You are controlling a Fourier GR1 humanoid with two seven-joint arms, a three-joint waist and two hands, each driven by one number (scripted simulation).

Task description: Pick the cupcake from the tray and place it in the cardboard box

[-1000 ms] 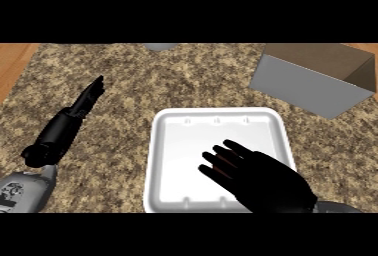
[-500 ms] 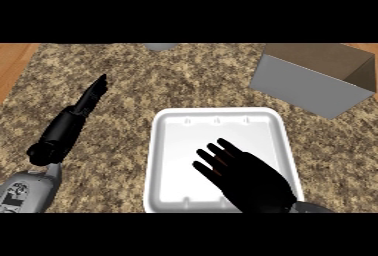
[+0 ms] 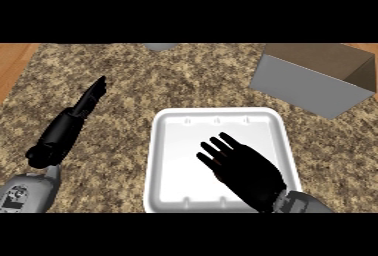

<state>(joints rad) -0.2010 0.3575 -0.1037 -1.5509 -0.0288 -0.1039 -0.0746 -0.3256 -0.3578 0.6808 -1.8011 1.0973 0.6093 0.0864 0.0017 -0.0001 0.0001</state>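
I've got my right hand [image 3: 247,170] over the white tray [image 3: 168,165], palm down, fingers spread and straight, tips pointing up toward the tray's far edge. The hand covers the tray's middle and lower right part; I can't tell whether it touches the surface. The cupcake I can't see anywhere: what shows of the tray is bare white, and if the cake sits under my palm it's hidden from me (that hand blocks a good share of the tray). The cardboard box [image 3: 310,82] stands at the upper right on the speckled counter [image 3: 184,80], open at the top, well apart from the tray; what shows of its inside is brown wall. My left hand [image 3: 90,97] lies out to the left over the counter, fingers straight and pressed together, pointing up and a bit right, holding nothing.
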